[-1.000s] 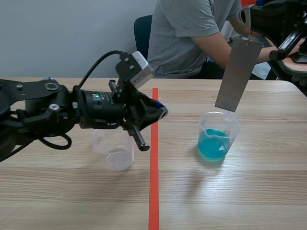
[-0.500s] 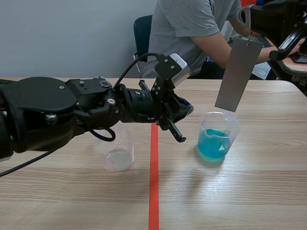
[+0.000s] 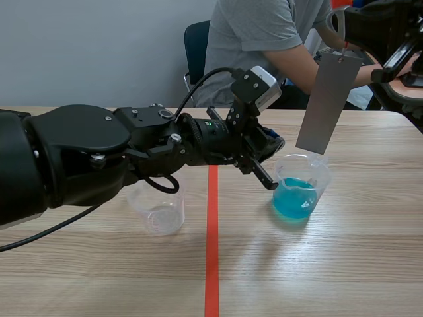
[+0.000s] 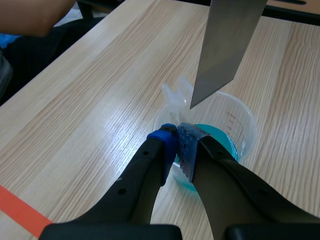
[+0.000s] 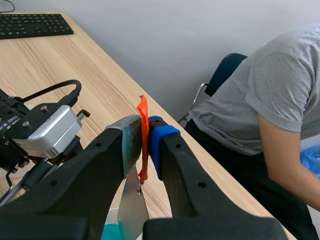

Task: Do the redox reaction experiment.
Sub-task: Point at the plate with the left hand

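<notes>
A clear beaker point(image 3: 299, 191) holding blue liquid point(image 4: 220, 137) stands right of the red tape line. A grey metal strip point(image 3: 328, 102) hangs upright just above the beaker's far rim, its lower corner point(image 4: 200, 97) over the liquid. My right gripper point(image 5: 145, 132) is raised at the scene's upper right, shut on the orange tag point(image 5: 143, 112) from which the strip hangs. My left gripper point(image 4: 178, 145) has reached across the line; its fingers are shut, tips at the beaker's near rim, nothing visibly held. An empty clear beaker point(image 3: 160, 211) stands under the left arm.
A person in a grey shirt point(image 3: 264, 46) sits across the table on a blue chair point(image 3: 196, 43), forearm point(image 3: 310, 66) near the raised right arm. A black keyboard point(image 5: 35, 25) lies far off on the table. The red tape line point(image 3: 211, 264) runs down the middle.
My left arm has swung to the right, from above the empty beaker across the tape line to the blue beaker's rim. The right gripper and hanging strip have stayed still.
</notes>
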Controlling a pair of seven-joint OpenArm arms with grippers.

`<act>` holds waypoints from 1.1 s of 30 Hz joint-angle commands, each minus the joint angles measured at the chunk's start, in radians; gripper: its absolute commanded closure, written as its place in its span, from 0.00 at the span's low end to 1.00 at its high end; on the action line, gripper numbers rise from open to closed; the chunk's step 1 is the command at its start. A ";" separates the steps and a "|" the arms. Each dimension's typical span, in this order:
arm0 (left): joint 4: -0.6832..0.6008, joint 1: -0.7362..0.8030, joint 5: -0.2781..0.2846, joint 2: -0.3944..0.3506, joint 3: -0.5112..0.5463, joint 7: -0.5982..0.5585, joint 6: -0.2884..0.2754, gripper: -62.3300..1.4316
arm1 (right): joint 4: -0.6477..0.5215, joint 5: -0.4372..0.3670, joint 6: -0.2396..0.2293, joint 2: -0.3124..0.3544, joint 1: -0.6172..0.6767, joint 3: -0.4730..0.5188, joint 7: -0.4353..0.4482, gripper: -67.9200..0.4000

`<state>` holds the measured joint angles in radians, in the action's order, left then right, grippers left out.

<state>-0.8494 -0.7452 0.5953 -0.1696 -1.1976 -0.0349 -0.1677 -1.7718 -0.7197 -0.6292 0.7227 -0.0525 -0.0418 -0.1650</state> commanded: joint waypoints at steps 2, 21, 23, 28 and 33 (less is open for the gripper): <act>-0.015 -0.017 0.011 0.006 0.007 -0.016 -0.001 0.93 | -0.003 -0.015 0.003 0.003 -0.028 0.003 0.014 0.98; -0.015 -0.017 0.011 0.006 0.007 0.008 -0.011 0.93 | -0.003 -0.015 0.003 0.003 -0.028 0.003 0.014 0.98; -0.015 -0.017 0.011 0.006 0.007 0.009 -0.011 0.93 | -0.003 -0.015 0.003 0.003 -0.028 0.003 0.014 0.98; -0.015 -0.017 0.011 0.006 0.007 0.010 -0.011 0.93 | -0.003 -0.015 0.003 0.003 -0.028 0.003 0.014 0.98; -0.015 -0.017 0.011 0.006 0.007 0.010 -0.011 0.93 | -0.003 -0.015 0.003 0.003 -0.028 0.003 0.014 0.98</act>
<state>-0.8494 -0.7452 0.5961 -0.1696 -1.1976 -0.0143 -0.1787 -1.7718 -0.7197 -0.6292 0.7227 -0.0525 -0.0418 -0.1650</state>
